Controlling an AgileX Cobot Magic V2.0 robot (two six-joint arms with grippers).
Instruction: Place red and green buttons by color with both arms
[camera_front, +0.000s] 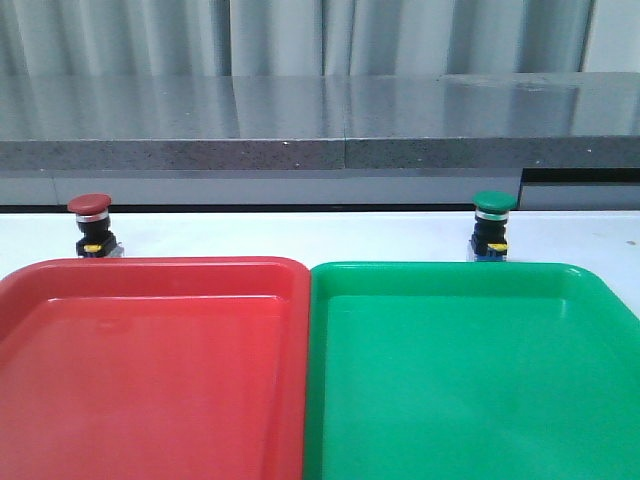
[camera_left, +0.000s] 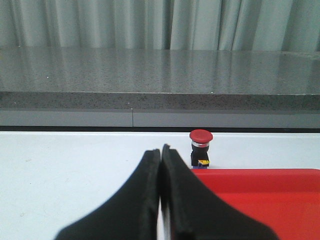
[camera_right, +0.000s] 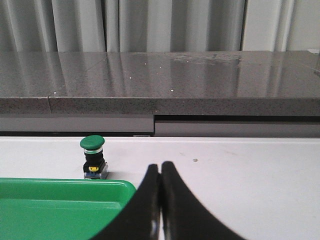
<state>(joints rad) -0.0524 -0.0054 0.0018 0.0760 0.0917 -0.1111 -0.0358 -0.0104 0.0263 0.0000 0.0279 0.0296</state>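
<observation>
the red button (camera_front: 90, 224) stands upright on the white table (camera_front: 300, 235), just behind the far left corner of the red tray (camera_front: 150, 370). it has a domed red cap, a silver collar, a black body and a blue-yellow base. the green button (camera_front: 493, 226), built the same, stands behind the green tray's (camera_front: 470, 380) far edge. both trays are cut off at the near edge. the left claw (camera_left: 160, 150) and right claw (camera_right: 160, 167) each hold nothing, fingertips pressed together.
</observation>
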